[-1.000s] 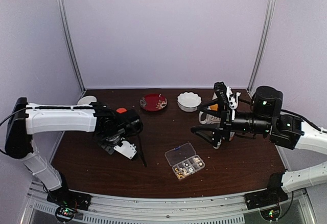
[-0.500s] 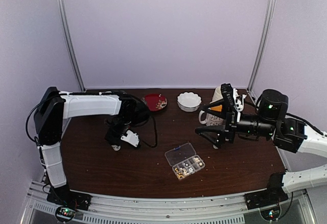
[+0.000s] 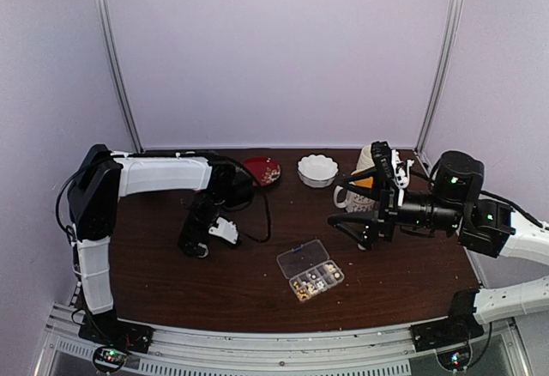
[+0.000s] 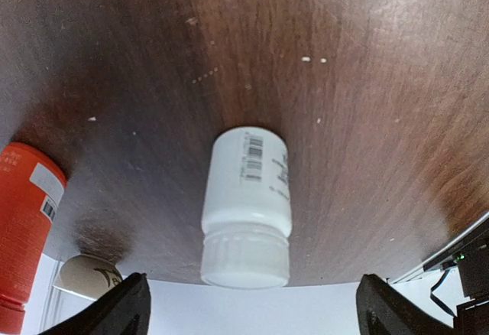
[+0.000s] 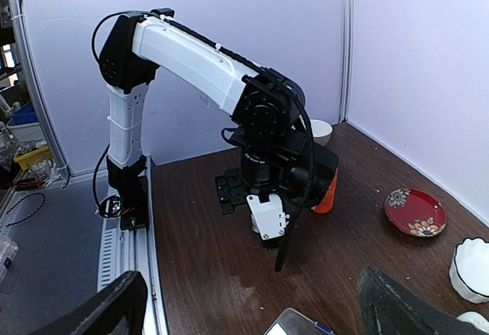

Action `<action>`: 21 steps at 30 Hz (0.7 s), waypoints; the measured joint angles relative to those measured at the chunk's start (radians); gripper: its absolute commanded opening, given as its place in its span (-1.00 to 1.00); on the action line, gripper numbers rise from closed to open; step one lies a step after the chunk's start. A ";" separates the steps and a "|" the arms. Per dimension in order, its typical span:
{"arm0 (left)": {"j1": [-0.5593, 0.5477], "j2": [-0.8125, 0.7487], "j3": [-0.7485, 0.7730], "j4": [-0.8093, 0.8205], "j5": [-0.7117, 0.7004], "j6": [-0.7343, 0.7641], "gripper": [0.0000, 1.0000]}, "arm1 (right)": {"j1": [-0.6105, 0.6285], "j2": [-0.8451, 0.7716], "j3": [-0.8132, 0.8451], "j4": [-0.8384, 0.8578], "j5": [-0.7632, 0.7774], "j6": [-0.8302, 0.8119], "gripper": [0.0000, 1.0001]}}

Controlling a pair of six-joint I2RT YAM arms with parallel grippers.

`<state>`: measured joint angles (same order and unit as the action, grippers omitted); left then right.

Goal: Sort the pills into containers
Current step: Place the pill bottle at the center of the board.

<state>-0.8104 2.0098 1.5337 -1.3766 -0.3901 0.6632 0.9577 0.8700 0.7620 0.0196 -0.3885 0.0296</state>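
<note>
left end effector (image 4: 250,293) gaped around white bottle (image 4: 246,205), not touching; right end effector (image 5: 252,289) gaped empty. crooked retreat might topple bottle.

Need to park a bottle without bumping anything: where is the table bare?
Bare table: the near-left corner, left of the organiser box and nearer than the left gripper; also the strip between that box and the red plate. Crowded: the back edge, with red plate, white bowl and mug.

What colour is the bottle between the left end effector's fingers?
White, with a black barcode; the bottle shows best in left wrist view.
</note>
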 measured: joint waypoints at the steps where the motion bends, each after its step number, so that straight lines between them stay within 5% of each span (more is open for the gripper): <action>1: 0.000 0.000 0.000 0.000 0.008 -0.002 0.95 | 0.000 0.000 0.000 0.000 0.000 0.000 1.00; 7: 0.000 -0.019 0.027 0.007 0.061 -0.018 0.95 | 0.000 -0.001 0.000 -0.005 0.005 -0.002 0.99; 12: 0.000 -0.183 0.026 0.095 0.143 -0.065 0.95 | 0.000 -0.006 0.000 -0.031 0.033 -0.005 1.00; 21: 0.000 -0.742 -0.242 0.635 0.259 -0.409 0.95 | -0.028 0.075 0.041 -0.113 0.125 0.013 0.93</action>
<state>-0.8104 1.2675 1.2919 -0.7418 -0.1314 0.2543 0.9298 0.9447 0.8032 -0.0929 -0.2634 0.0429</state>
